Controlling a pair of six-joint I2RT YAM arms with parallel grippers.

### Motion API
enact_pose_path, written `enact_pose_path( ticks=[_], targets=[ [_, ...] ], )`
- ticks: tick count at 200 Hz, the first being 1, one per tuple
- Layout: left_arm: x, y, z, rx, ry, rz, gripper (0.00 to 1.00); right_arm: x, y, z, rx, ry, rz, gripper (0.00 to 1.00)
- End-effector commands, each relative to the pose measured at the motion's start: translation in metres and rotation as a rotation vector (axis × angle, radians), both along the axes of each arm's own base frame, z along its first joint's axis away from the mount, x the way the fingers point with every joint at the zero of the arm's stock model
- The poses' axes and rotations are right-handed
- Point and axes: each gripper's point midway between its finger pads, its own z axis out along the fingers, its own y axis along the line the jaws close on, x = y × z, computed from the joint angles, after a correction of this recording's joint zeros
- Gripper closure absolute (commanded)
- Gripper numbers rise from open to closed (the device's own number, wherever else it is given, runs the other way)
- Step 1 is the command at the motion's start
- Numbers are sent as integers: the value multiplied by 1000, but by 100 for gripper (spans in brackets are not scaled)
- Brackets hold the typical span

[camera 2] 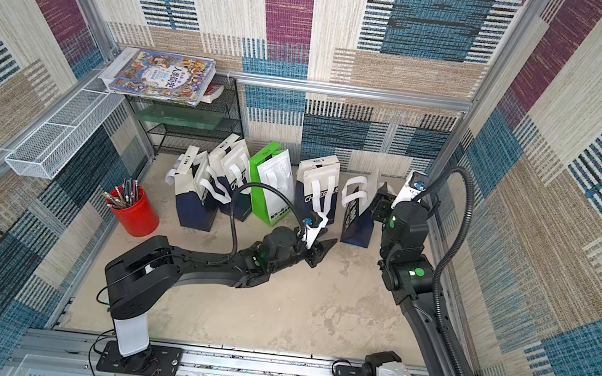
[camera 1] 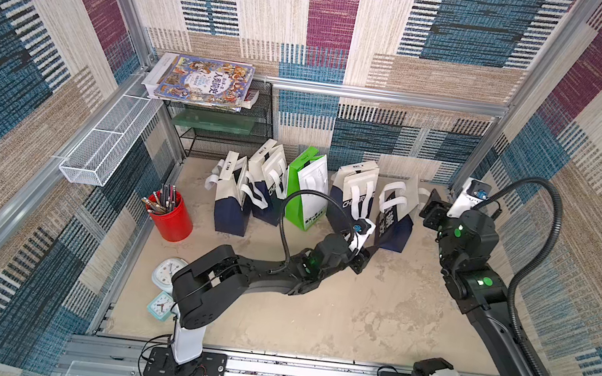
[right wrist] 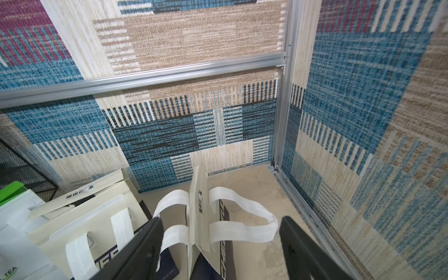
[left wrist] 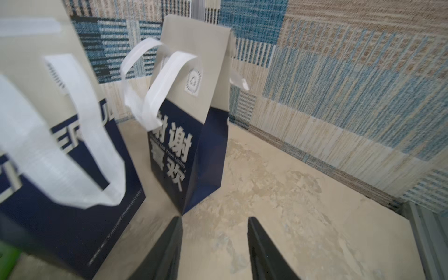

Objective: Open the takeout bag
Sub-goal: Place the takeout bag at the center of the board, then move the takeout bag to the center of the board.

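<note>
The takeout bag stands at the right end of the row, at the back of the desk, top folded shut. The right tool is held level to the right of the fold, jaws spread. The left tool, also spread and empty, is lower, in front of the row. If the right tool catches only a handle, the light bag may lift or tip.
</note>
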Motion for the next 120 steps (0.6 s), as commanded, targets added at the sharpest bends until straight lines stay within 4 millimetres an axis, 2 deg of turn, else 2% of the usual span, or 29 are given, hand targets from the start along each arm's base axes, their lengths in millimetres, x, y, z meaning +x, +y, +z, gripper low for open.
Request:
enact_pose_path(
  ticks=[1, 5, 23, 44, 59, 95, 120],
  targets=[
    [8, -21, -4, 39, -1, -9, 53, -11, -2, 13, 14, -46, 8, 21],
    [11, -24, -11, 65, 21, -1, 52, -14, -3, 14, 12, -51, 9, 21],
    [31, -41, -17, 80, 38, 44, 53, -24, -6, 17, 13, -74, 12, 21],
    [50, -53, -28, 95, 46, 108, 52, -33, -7, 15, 4, -88, 24, 21],
    [62, -56, -39, 122, 52, 155, 52, -37, -9, 12, 0, -86, 21, 21],
    [83, -65, -50, 179, 41, 223, 51, -41, -11, 8, -2, -81, 19, 21],
    [97, -59, -54, 209, 26, 305, 52, -40, -11, 6, -2, -74, 19, 21]
  ],
)
